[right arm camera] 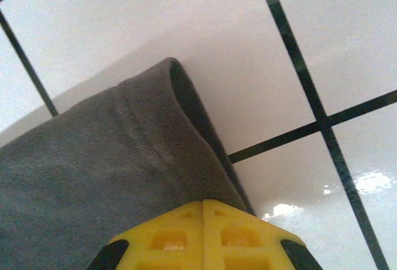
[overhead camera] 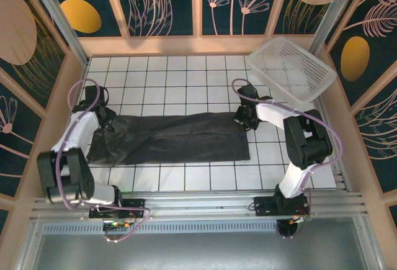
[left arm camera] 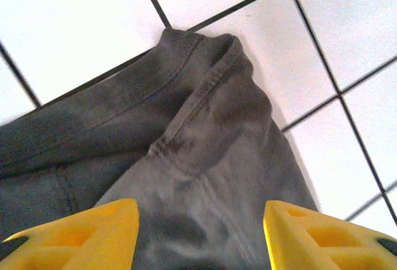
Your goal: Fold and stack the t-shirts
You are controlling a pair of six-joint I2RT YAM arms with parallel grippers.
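This is a robot test cell in a lab. A white tiled tabletop with dark grout lines (overhead camera: 186, 177) is boxed in by wood-framed wall panels printed with teal-and-orange leaf patterns (overhead camera: 164, 9). Silver aluminium rails (overhead camera: 205, 203) carry two white-and-black robot arms (overhead camera: 77, 135). A dark charcoal fabric t-shirt (overhead camera: 173, 139) and a white plastic lattice basket (overhead camera: 291, 68) serve as props.

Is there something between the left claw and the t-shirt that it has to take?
Nothing visible. The left claw stands open directly over the left end of the t-shirt, with only bare dark fabric in front of it. The white basket sits at the far right corner, apart from the t-shirt.
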